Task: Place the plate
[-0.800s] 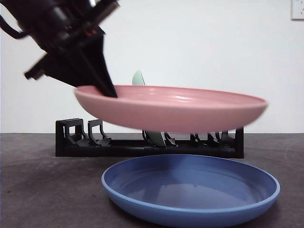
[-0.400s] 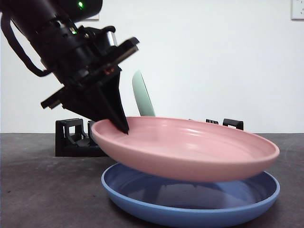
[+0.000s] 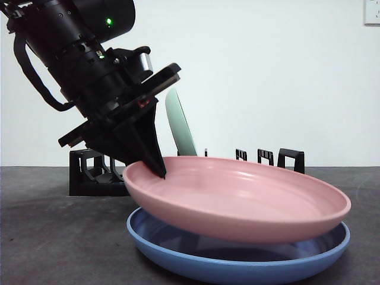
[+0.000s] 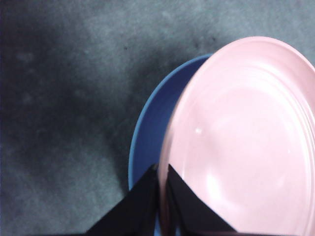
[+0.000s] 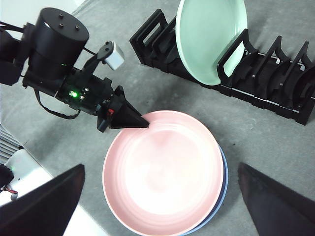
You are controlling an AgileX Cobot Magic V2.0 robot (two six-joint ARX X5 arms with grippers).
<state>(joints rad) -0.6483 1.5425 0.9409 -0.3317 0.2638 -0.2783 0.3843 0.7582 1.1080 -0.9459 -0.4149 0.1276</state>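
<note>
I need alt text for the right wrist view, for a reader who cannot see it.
From above, the left claw grips the rim of a pink plate lying over a blue plate on the grey table. Behind them, a green plate stands upright in a black rack.

Blue plate (image 3: 237, 261) flat on the dark grey table (image 3: 53, 237), near the front edge of the view; in the left wrist view its rim (image 4: 147, 132) shows as a blue crescent. Black dish rack (image 5: 275, 78) behind it, long, with upright slots. Mint green plate (image 5: 209, 37) standing on edge in one rack slot, leaning slightly; in the front view only its upper part (image 3: 178, 124) shows. Plain white wall (image 3: 285, 77) behind, white wall plate (image 3: 372, 12) at top right corner.
</note>
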